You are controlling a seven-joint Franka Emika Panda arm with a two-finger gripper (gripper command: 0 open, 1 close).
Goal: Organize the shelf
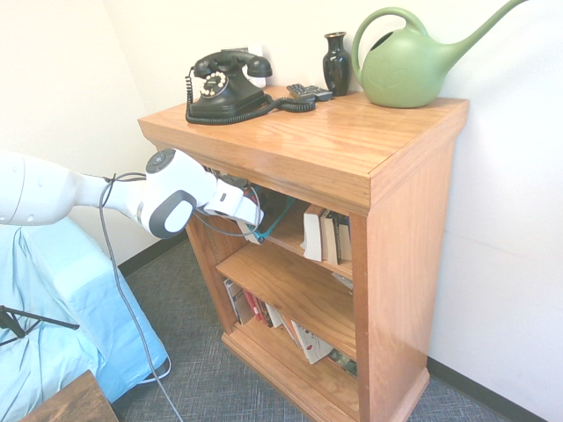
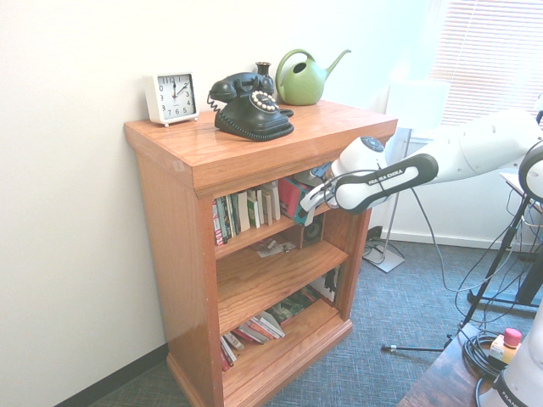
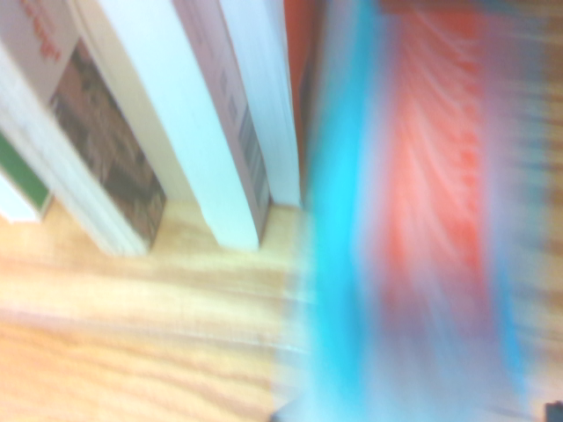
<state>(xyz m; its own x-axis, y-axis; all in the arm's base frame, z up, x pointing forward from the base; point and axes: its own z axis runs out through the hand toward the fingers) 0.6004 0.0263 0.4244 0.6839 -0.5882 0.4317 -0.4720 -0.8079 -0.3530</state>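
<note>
Nearby, upright books (image 2: 246, 212) crowd a seemingly leaning red book (image 2: 293, 197).

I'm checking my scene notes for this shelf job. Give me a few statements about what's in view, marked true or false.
1. A black phone sits on the shelf top. True.
2. The watering can is red. False: it is green.
3. The gripper is at the top board, beside a red and teal book. True.
4. The clock stands on the floor. False: it is on the top, by the wall.
5. The bottom board is bare. False: books lie there.
</note>
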